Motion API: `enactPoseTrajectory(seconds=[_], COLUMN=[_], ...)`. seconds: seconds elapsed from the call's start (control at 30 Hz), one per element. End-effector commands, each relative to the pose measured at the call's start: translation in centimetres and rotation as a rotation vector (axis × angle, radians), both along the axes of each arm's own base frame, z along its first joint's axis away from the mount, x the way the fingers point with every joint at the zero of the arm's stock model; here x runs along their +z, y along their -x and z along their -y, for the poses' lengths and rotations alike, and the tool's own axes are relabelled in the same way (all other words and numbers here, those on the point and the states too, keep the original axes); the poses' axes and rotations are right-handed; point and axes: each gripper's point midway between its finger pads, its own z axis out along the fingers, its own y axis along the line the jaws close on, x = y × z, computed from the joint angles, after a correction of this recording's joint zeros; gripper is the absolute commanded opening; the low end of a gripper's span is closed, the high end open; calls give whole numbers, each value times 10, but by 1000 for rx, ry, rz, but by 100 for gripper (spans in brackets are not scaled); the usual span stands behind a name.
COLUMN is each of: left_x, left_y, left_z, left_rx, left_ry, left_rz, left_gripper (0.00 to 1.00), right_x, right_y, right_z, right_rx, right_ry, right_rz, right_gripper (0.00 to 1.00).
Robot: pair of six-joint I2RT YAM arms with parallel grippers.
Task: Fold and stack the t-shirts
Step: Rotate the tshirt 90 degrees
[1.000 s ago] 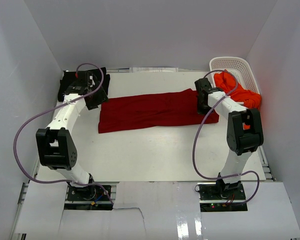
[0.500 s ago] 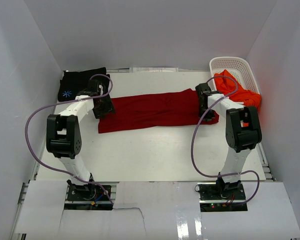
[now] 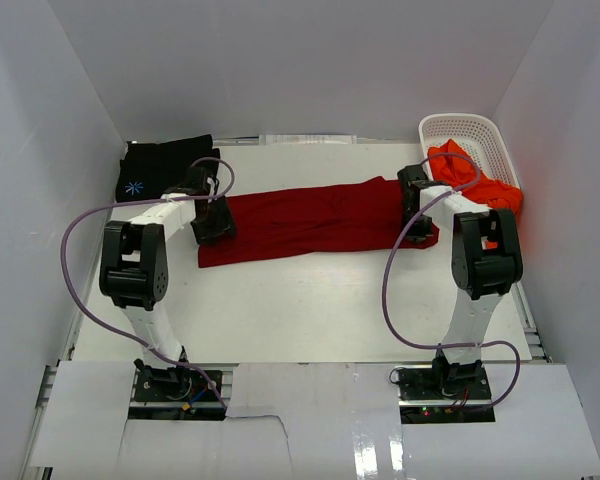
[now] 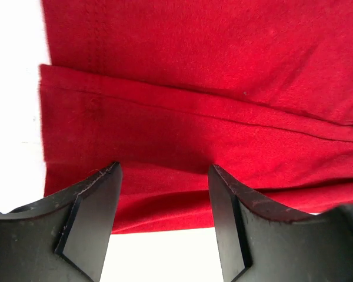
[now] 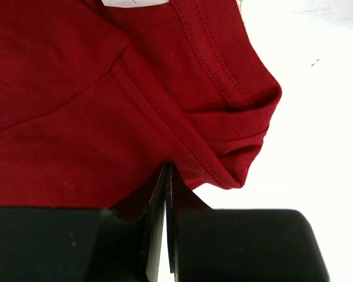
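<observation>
Progress, judged from the layout: roughly one of three done. At far left, black shirt [image 3: 165,165] folded small and set down, looks finished and ready to take the stack. Mid-table, red shirt [image 3: 310,222] laid out as a long band running left to right, sides apparently turned in; needs folding end to end, then placing on the black one. At far right, orange shirt [image 3: 480,185] crumpled, partly in and partly over the basket [image 3: 460,122], not yet laid out. At the band's right end, right gripper [image 5: 166,176] pressed together, resting on top of the cloth beside the collar. At the left end, left gripper [image 4: 165,176] spread wide, straddling the hem, gripping nothing; contact with the cloth unclear. Probably setting up to lift both ends for the crosswise fold.
</observation>
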Motion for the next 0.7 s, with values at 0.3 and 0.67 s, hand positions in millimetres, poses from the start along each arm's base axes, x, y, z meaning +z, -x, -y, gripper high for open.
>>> enactPoseTrajectory(seconds=[0.3,0.67], left_x=[-36,-51], left_y=[38,136], left_z=[-26,-11], left_rx=[91,130], left_ry=[-197,-118], left_rz=[-155,-329], left_gripper=[71,70], right_x=[-20,-29], right_y=[-20,-75], right_z=[1,-7], right_rx=[-31,10], right_ry=[-39,-39], right_rz=[-19,-20], right_gripper=[8,8])
